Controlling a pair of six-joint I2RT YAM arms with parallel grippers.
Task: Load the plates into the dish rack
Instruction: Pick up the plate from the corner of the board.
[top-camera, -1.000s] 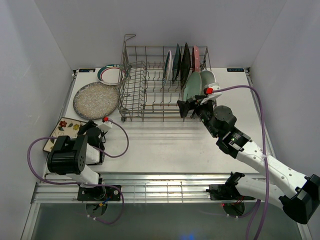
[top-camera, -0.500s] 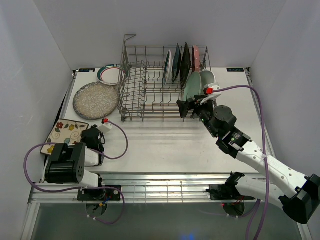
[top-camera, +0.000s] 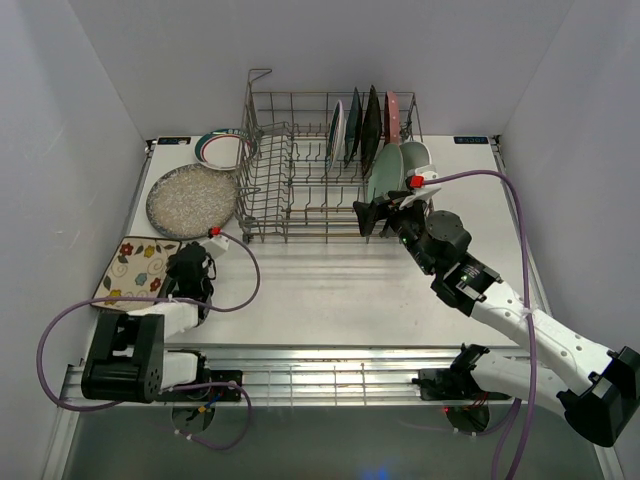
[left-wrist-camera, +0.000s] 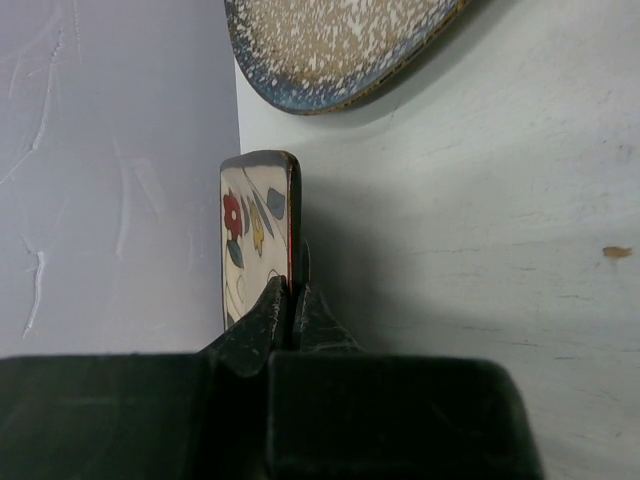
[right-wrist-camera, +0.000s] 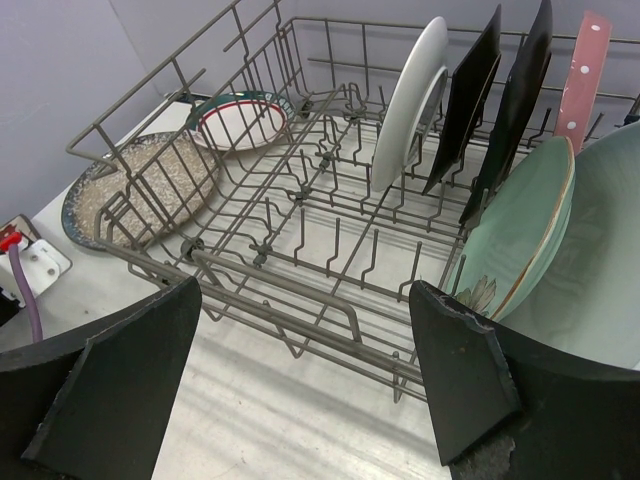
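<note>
A cream flowered square plate (top-camera: 138, 266) lies at the table's left edge. My left gripper (top-camera: 172, 272) is shut on its right rim. In the left wrist view this plate (left-wrist-camera: 256, 225) shows edge-on, with the rim pinched by the left gripper (left-wrist-camera: 292, 292). The grey wire dish rack (top-camera: 262, 190) holds several upright plates at its right end, among them a white oval (right-wrist-camera: 410, 95), a pink one (right-wrist-camera: 582, 75) and a mint one (right-wrist-camera: 515, 235). My right gripper (top-camera: 378, 215) hangs open and empty at the rack's front rail (right-wrist-camera: 300, 275).
A speckled grey round plate (top-camera: 192, 200) lies left of the rack. A white plate with a green and red rim (top-camera: 222, 148) sits behind it. The left wall (left-wrist-camera: 110, 170) stands close beside the flowered plate.
My left gripper has closed on the flowered plate's rim, and the left arm's elbow has swung back toward the near edge. The right arm has not moved.
</note>
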